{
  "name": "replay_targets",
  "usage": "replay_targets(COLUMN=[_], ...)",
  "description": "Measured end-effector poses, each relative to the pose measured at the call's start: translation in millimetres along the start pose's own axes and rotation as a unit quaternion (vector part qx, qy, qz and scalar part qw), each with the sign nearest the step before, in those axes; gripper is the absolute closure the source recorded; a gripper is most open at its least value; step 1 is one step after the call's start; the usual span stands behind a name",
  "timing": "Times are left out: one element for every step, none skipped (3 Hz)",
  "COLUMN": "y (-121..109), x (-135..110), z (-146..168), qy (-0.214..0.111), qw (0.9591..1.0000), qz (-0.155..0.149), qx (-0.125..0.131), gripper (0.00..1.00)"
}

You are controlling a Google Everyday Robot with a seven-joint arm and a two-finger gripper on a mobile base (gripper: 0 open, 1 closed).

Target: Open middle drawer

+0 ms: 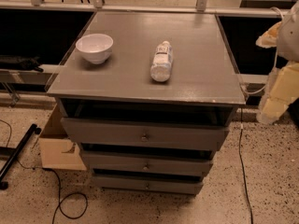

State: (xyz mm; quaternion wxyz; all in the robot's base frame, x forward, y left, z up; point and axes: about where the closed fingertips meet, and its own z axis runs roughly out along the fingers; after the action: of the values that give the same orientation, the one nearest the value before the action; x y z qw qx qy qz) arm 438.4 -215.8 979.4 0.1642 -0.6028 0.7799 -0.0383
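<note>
A grey cabinet (196, 55) stands in the middle with three drawers stacked at its front. The middle drawer (112, 162) is the mid-sized grey front, with a small round metal knob (146, 165) at its centre. A dark gap shows above it. The widest drawer (103, 130) is above it and the narrowest (117, 182) is below. My gripper (275, 97), cream-coloured, is at the right edge of the view, beside the cabinet's right side, well apart from the knob and higher than it.
A white bowl (94, 47) and a plastic bottle (161, 61) lying on its side rest on the cabinet top. A cardboard box (56, 146) sits on the floor at the left. Cables (60, 204) run over the speckled floor on both sides.
</note>
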Motion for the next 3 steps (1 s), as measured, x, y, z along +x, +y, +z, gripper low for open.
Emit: replay_targets(y=[-0.4, 6.1, 37.5], x=[6.4, 21.0, 50.8], z=[0.6, 5.1, 14.9], qy=[-0.001, -0.005, -0.015], qw=[1.0000, 0.9998, 0.9987], qz=[0.006, 0.018, 0.046], qx=[0.002, -0.003, -0.016], gripper=[0.00, 0.00, 0.00])
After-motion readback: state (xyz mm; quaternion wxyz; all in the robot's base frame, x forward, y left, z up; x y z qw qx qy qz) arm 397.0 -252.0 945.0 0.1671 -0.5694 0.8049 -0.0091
